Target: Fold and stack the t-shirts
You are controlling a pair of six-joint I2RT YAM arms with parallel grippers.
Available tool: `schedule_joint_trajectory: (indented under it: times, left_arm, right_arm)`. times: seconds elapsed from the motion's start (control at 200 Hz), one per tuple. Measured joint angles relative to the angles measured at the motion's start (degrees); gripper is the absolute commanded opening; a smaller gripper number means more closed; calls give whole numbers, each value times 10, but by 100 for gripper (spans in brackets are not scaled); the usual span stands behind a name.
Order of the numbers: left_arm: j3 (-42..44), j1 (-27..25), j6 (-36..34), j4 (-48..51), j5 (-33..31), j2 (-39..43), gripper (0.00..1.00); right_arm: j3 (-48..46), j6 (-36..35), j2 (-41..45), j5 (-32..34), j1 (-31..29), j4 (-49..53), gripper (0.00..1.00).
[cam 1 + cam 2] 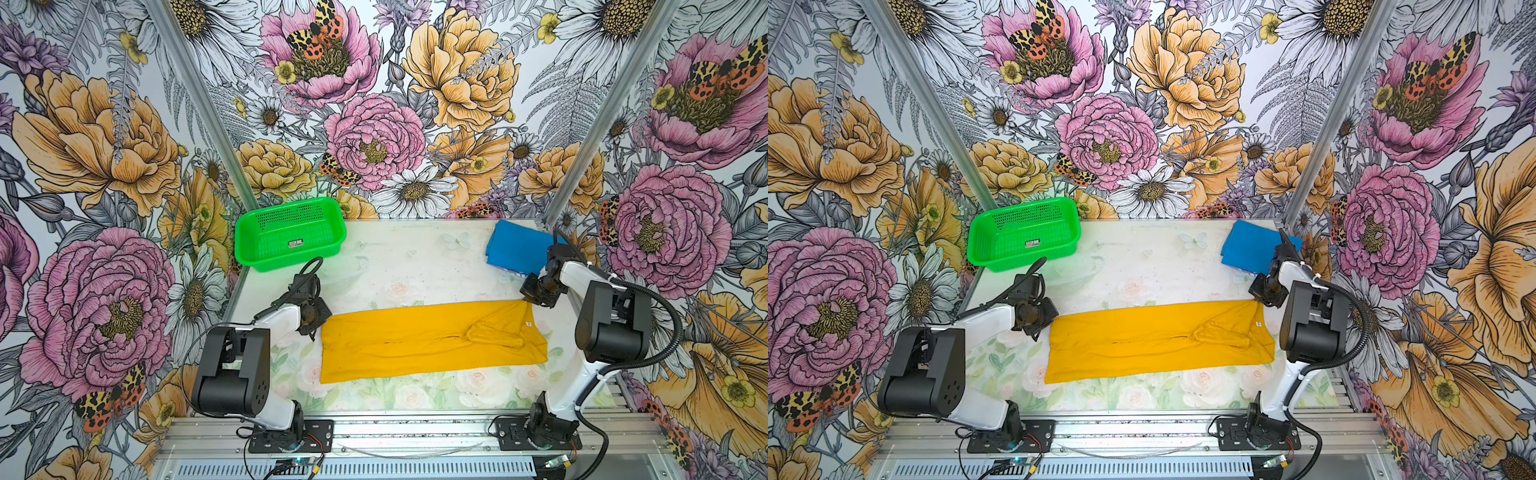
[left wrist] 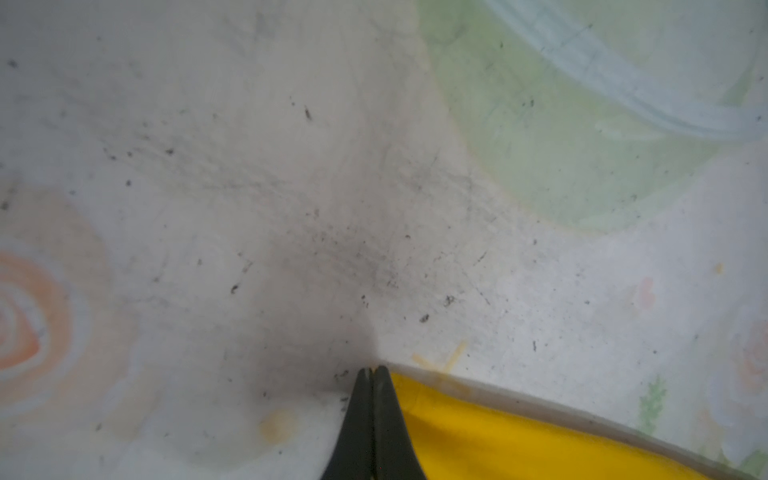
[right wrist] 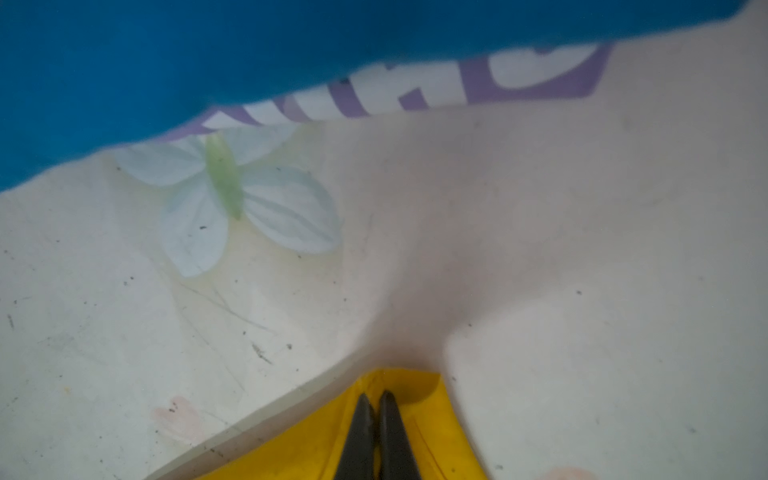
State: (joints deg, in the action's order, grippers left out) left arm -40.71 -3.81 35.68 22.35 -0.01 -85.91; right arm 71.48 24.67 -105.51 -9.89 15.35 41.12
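yellow shirt [image 1: 415, 340]: lying flat as a long strip across the near-middle of the table [image 1: 415, 257], both of my claws at its far edge
left claw [image 2: 372, 370]: pinched tight right on the shirt's far-left corner, only a sliver of cloth in the bite
right claw [image 3: 376, 395]: clamped down on the far-right corner, deeper in, yellow on both sides of the tips
tag [image 1: 528, 324]: tiny white one by the right claw, too small to read
blue shirt [image 1: 515, 245]: folded already, parked in the far-right corner
basket [image 1: 245, 249]: green, far-left corner, out of the way
what could go wrong: honestly that left bite looks skimpy. If I lift, the corner could slip and the fold goes crooked. Uneven lifting would drag the sleeve lump too
lettering [image 3: 415, 89]: white on a purple band at the blue shirt's edge, too blurry to read
sticker [image 1: 296, 243]: in the basket, unreadable
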Motion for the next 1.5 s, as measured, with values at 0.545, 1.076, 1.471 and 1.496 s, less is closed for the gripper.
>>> schedule_joint_trajectory:
  times: [0.545,1.076,1.471,1.496]
  left_arm:
    - [84,124,45,60,-52,165,82]
    - [9,123,12,113,5,219,99]
    - [-60,46,-16,120,61,132,99]
    - [-62,41,-16,120,61,131,99]
  right_arm:
    - [424,15,-285,-23,-194,35,67]
    - [214,19,-18,9,-245,96,99]
    - [-205,138,228,-11,-349,12,99]
    - [-222,149,236,-13,-349,-1,99]
